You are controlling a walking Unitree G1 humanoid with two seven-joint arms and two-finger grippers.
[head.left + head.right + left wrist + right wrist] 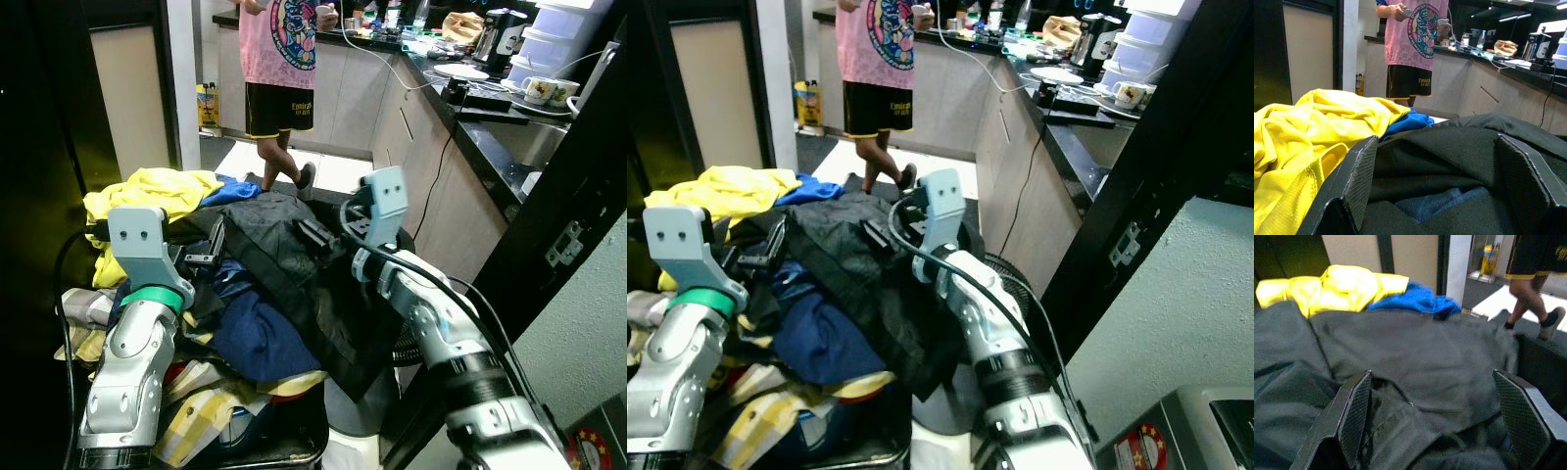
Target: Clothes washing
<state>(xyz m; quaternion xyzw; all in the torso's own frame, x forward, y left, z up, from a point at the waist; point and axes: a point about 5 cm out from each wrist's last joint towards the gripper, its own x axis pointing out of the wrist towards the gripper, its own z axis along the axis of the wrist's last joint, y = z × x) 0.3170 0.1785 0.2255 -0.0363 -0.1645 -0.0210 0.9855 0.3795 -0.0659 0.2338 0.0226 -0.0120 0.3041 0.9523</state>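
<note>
Black garment [284, 235] heaped between spread-fingered left gripper [208, 251] and right gripper [315, 235]

One heap of clothes [245, 294] holds one yellow shirt [147, 196], one black jacket [284, 245] and two blue garments [257, 338], with two grippers [208, 250] [318, 235] over it, one person [279, 59] behind and two mugs [549, 90] on one counter [490, 137]

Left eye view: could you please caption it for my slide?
Both open grippers, left gripper and right gripper, are over a dark garment atop a laundry pile.
</note>
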